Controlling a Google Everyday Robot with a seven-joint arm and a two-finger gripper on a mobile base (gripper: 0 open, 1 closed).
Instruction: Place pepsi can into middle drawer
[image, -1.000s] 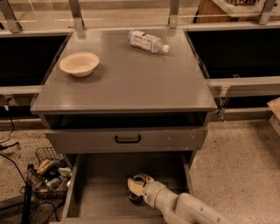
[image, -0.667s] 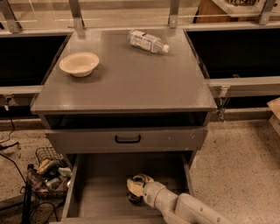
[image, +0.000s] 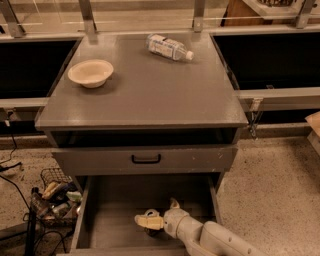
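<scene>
Your cream two-finger gripper (image: 156, 219) sits low inside the wide grey open middle drawer (image: 117, 210), w/ the small dark pepsi can (image: 151, 231) just beneath it, at or near the drawer floor. It's open and free of the can. Task looks nearly done; what's left, prob.: lift the white arm (image: 220, 242) clear.

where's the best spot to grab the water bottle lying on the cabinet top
Grip the water bottle around its labelled mid-body, coming down from above and closing across its width: it lies on its side, cap toward the right, so both round flanks are exposed. The gripper is low in the open middle drawer.
</scene>
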